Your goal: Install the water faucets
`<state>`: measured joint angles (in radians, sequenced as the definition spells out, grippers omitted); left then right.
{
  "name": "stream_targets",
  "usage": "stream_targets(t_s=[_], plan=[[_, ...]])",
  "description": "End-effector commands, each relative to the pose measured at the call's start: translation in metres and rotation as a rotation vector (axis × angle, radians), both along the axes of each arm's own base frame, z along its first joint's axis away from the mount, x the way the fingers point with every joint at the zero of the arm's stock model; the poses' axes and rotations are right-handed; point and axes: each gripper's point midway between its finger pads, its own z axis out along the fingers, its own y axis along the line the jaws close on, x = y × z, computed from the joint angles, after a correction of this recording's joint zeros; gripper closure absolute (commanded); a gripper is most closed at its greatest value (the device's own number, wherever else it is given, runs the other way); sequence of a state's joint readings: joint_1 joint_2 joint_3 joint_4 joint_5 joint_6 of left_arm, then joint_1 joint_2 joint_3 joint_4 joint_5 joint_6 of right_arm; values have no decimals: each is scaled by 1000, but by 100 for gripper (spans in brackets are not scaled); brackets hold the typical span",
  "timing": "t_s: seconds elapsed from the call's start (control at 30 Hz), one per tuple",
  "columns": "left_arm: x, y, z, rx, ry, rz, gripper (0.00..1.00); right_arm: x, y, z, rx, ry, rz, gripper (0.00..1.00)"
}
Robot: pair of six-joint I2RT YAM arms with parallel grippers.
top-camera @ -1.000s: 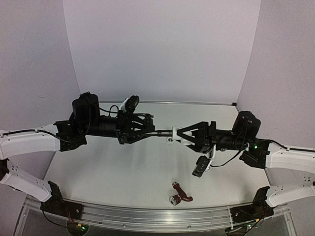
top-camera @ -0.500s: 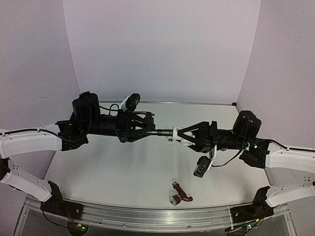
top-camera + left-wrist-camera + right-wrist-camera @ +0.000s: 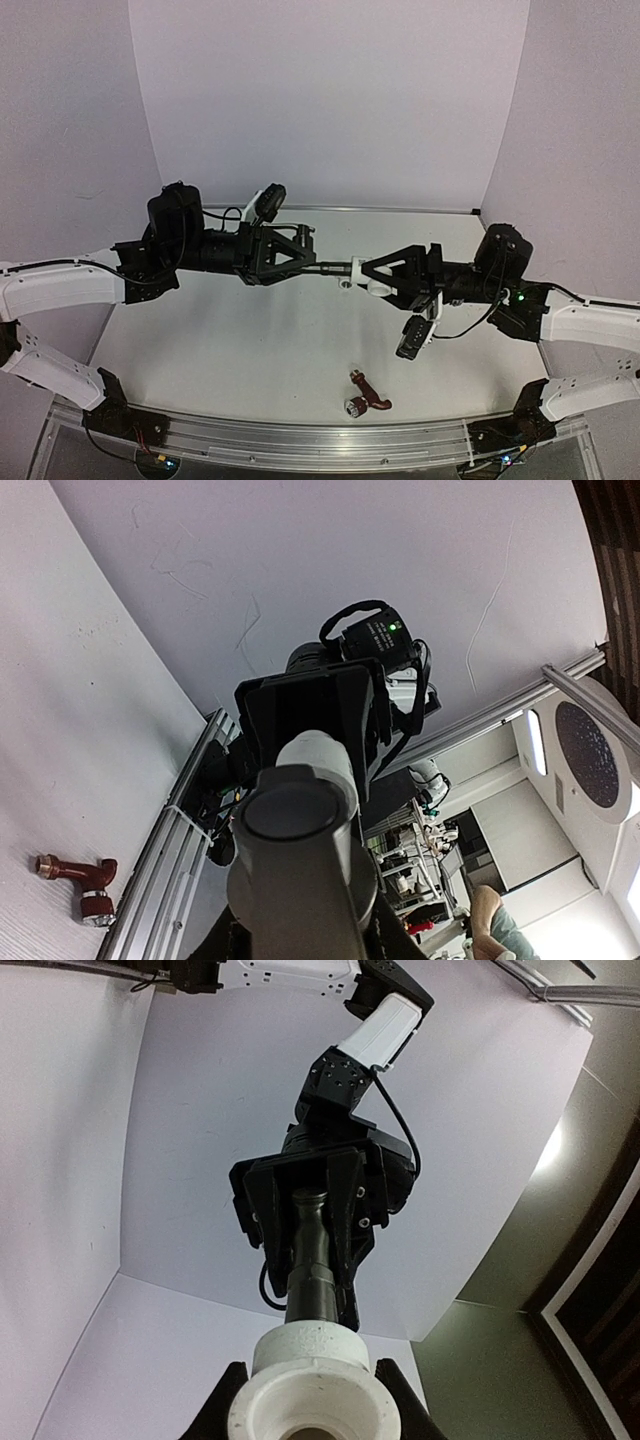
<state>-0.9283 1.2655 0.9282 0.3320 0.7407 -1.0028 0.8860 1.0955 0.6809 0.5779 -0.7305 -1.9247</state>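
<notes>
Your two arms meet in mid-air above the pale grey table [image 3: 220, 340], nose to nose. This looks meant to put both parts on one line.

The left gripper [image 3: 303, 257] is pinched narrow on the dark grey tap with a thin lever handle [image 3: 328, 268]. The tap's body runs out along the fingers towards the other arm.

The right gripper [image 3: 378, 275] is closed around the white plastic elbow fitting [image 3: 352, 272], which gives the tap a fixed socket to enter. In the right wrist view the tap's end sits at the fitting's far mouth, but you cannot tell how deep it is.

I judge this to be the seating step, so hold the alignment.

The reddish-brown tap with a silvery round end [image 3: 366, 396] lies on the table by the front rail, well apart from both grippers and not yet fitted.
</notes>
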Motion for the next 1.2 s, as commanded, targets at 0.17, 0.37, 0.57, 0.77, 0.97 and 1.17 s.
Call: stream_targets(t_s=[0.17, 0.37, 0.57, 0.77, 0.97, 1.17], plan=[[-14, -7, 21, -43, -141, -74, 100, -16, -5, 63, 124, 125, 80, 100], [-19, -9, 23, -52, -184, -108, 100, -22, -6, 69, 95, 284, 118, 100], [-25, -10, 26, -69, -222, -159, 100, -32, -8, 69, 56, 373, 170, 100], [-29, -11, 26, -56, -237, -186, 100, -40, -11, 64, 31, 383, 209, 100], [-35, -10, 28, -50, -254, -222, 100, -46, -11, 52, -12, 364, 234, 100], [-38, -10, 26, -49, -237, -254, 100, -49, -12, 32, -40, 267, 238, 100]])
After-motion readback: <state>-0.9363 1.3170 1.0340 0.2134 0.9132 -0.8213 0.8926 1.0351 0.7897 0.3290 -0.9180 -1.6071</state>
